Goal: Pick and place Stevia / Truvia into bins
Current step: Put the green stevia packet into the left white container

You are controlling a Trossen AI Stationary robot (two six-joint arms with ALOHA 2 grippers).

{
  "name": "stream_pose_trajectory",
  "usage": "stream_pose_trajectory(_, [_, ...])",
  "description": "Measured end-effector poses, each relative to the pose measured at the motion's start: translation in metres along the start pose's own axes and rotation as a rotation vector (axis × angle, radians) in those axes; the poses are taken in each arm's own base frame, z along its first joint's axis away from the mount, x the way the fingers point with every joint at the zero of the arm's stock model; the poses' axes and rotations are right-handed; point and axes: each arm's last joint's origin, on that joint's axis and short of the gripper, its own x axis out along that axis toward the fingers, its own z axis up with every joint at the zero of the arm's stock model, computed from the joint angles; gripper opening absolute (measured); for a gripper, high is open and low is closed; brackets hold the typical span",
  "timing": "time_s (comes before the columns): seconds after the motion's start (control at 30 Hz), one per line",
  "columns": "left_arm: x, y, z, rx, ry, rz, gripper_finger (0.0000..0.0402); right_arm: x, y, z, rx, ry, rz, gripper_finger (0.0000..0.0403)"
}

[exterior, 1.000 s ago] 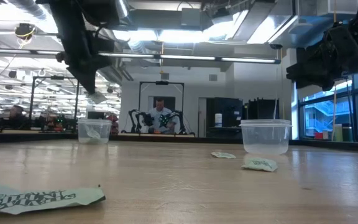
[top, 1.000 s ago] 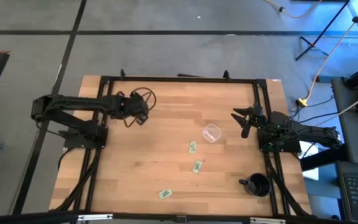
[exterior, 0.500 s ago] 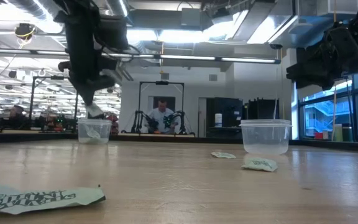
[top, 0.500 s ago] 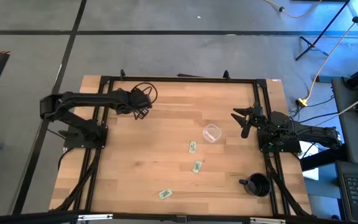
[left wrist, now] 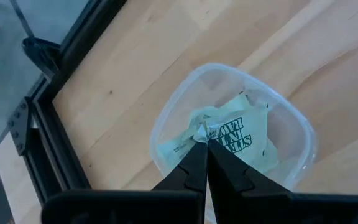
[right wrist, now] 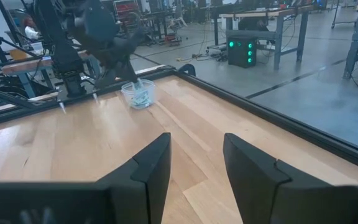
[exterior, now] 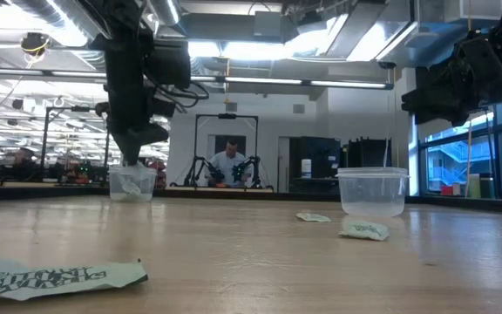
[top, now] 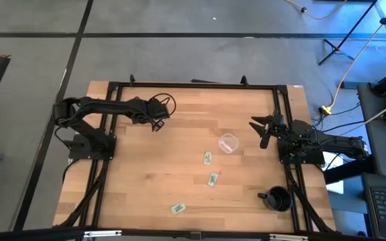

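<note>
My left gripper [left wrist: 202,139] is shut on a green and white Stevia packet [left wrist: 229,138] right above a clear cup [left wrist: 166,118] near the table's far left. That cup [exterior: 132,184] has packets lying in it. In the high view the left gripper [top: 158,115] covers the cup. A second clear cup [top: 228,143] stands right of centre. Three packets lie flat on the wood [top: 208,158], [top: 213,179], [top: 177,208]. My right gripper [top: 263,131] waits open at the right edge, fingers apart in its own view [right wrist: 194,163]. My left gripper pinches the packet's upper edge [left wrist: 202,129] between its two shut fingertips, coming from above and pointing down. The packet hangs below the fingers into the cup's mouth. Whether it rests on the packets in the cup, I cannot tell.
A black mug [top: 278,199] stands at the near right corner. A black frame rail [top: 193,86] runs along the table's far and side edges. The right wrist view shows the left arm and its cup [right wrist: 138,94] far across the bare wood. A person sits in the room behind [exterior: 227,163].
My left gripper has moved toward the table's right and a little toward the far edge, then down over the clear cup, carrying the packet with it. The packet hung above the cup's rim half a second ago and now reaches into the cup. The fingers stay shut.
</note>
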Motion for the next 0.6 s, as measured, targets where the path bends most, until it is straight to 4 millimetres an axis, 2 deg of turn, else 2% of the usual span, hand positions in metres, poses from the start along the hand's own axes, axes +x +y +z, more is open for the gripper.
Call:
stream_pose_trajectory(0.2, [0.0017, -0.0011, -0.0001, 0.015, 0.006, 0.004, 0.0014, 0.0, 0.0, 0.0, 0.0, 0.0, 0.0, 0.0152])
stream_pose_trajectory(0.6, [-0.0034, 0.0039, 0.0011, 0.017, -0.035, 0.048, 0.0101, 0.0, 0.0, 0.0, 0.0, 0.0, 0.0, 0.0152])
